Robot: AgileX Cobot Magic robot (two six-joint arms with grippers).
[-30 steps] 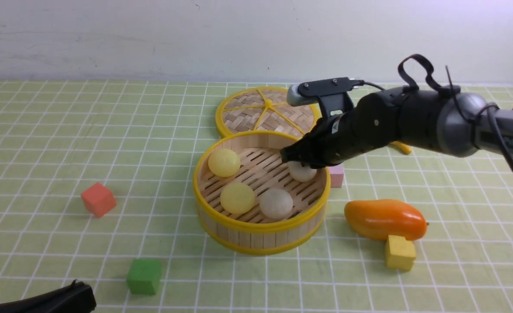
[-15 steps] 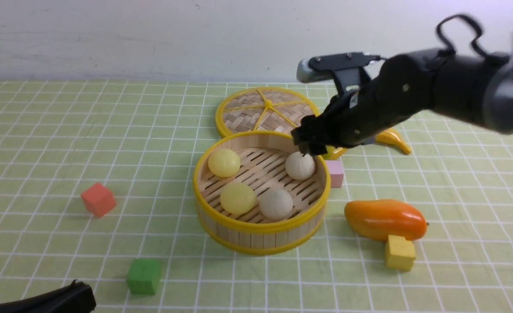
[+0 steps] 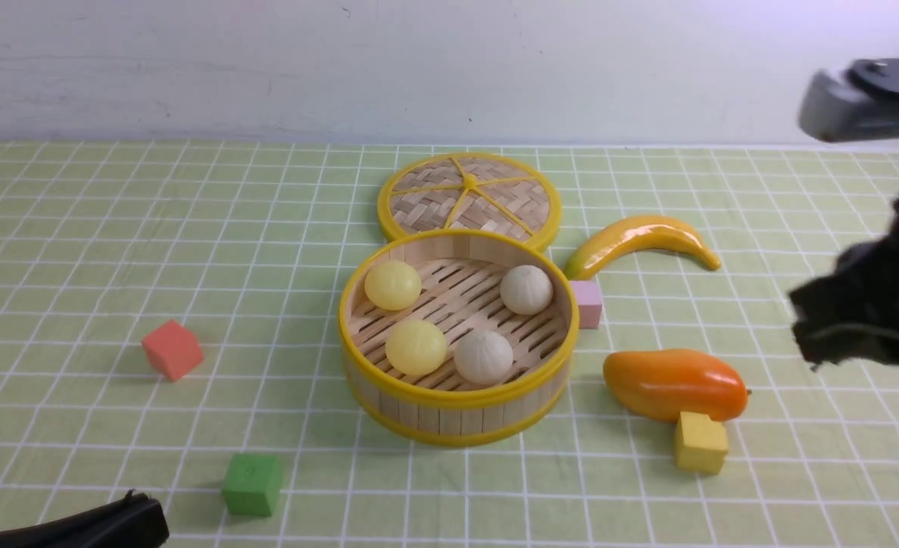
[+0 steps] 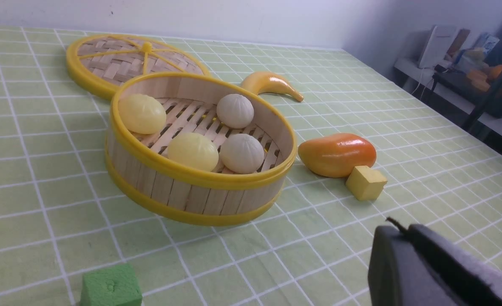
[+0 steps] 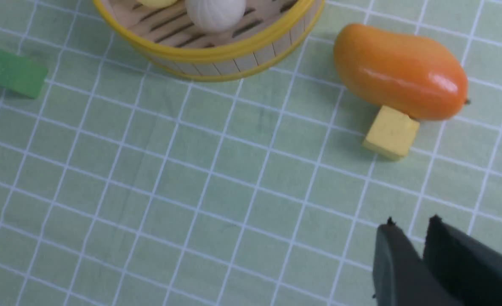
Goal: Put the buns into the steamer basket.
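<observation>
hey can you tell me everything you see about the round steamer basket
The steamer basket is round and open-topped, standing upright on the gridded surface. Its wall looks like pale bamboo slats between yellow rims, top and bottom; the floor is slatted. Four buns rest inside: two pale yellow, two off-white. The woven lid lies just behind it, not on top.

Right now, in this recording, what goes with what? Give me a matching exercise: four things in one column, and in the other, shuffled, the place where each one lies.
Things:
1. pleated off-white buns
2. green cube
3. woven lid
4. yellow cube

Places:
A. beyond the steamer basket, on the side away from the robot
B. right beside the orange papaya-like fruit
C. on the slatted floor inside the steamer basket
D. on the robot's side of the steamer basket, off to its left

Pairs: 1-C, 2-D, 3-A, 4-B
</observation>
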